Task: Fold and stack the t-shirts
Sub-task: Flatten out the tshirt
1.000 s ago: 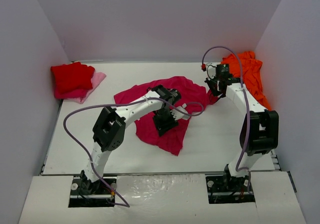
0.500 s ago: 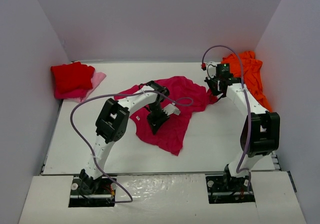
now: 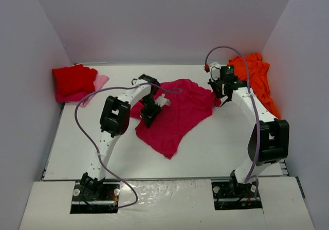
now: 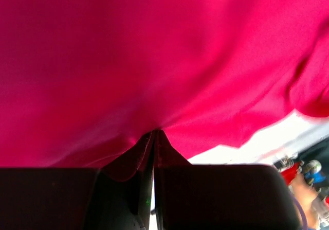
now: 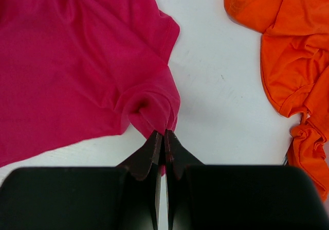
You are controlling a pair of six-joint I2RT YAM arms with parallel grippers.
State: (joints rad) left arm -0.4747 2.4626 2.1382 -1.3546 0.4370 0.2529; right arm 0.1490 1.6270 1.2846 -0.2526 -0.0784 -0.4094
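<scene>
1. The magenta t-shirt (image 3: 180, 111) is lying rumpled and partly spread in the middle of the desk (image 3: 216, 142), between the two arms; one corner of it is pointing toward the near edge.
2. The left gripper (image 3: 148, 118) is reaching down onto the left side of this shirt; in the left wrist view its jaws are pressing together on a small peak of magenta cloth, and cloth is filling almost the whole view beyond them.
3. The right gripper (image 3: 218, 97) is sitting at the shirt's right edge; in the right wrist view its jaws are clamping a bunched fold at the hem of a sleeve, with bare white desk showing just to the right.
4. The orange t-shirt (image 3: 255, 78) is lying crumpled at the far right, against the right wall (image 3: 303, 60); it is lying apart from the magenta one, with a strip of desk between them.
5. The red t-shirt (image 3: 73, 78) is sitting folded in the far left corner; it is resting on a pale pink cloth (image 3: 101, 81), whose edge is showing along its right and near sides.
</scene>
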